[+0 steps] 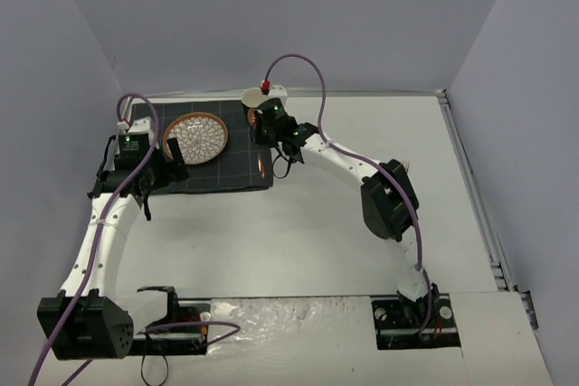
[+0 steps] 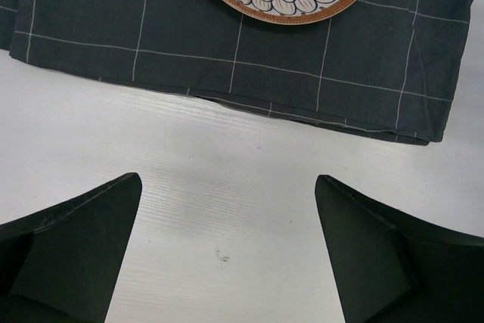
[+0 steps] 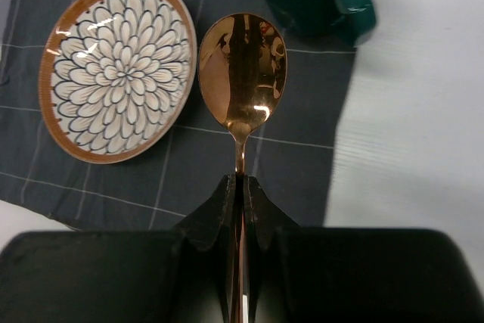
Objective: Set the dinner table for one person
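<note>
**Overhead view.** The large flat white rectangular counter [image 1: 317, 232] with its thin metal rim fills the scene. A dark grey checked cloth mat [image 1: 231, 169] lies on its far left part. On the mat sits a round plate [image 1: 195, 137] with a brown rim and a blue-and-white petal pattern.

**Right wrist view.** My right tool [image 3: 242, 187] is clamped narrow on the handle of a shiny copper-coloured metal spoon [image 3: 242, 73], its fingers pressed in from both sides. The spoon's bowl is over the mat, just beside the plate's right rim. It is near a dark green mug [image 3: 321, 1] with a pale interior, which stands at the mat's edge next to bare counter. I cannot tell whether the spoon touches the cloth.

**Left wrist view.** My left tool [image 2: 227, 179] is spread wide and holds nothing. Beneath it I see bare counter. Beyond its fingertips run an edge of the mat and part of the plate.
</note>
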Robot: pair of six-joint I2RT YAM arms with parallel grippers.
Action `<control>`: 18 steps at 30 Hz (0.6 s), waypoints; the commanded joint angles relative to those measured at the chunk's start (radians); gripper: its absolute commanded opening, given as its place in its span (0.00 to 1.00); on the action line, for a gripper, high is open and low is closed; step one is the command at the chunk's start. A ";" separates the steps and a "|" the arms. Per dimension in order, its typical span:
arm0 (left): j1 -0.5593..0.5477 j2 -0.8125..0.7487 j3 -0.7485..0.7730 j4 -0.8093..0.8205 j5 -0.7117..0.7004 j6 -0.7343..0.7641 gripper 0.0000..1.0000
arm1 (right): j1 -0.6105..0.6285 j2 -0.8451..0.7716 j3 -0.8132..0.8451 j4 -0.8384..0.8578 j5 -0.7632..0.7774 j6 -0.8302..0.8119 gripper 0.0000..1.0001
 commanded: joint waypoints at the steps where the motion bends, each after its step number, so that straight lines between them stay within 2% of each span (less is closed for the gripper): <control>1: -0.003 -0.030 0.015 0.019 -0.032 0.008 0.97 | 0.020 0.027 0.093 0.056 0.052 0.080 0.00; 18: -0.003 -0.029 0.015 0.021 -0.022 0.005 0.97 | 0.048 0.230 0.176 0.204 0.074 0.100 0.00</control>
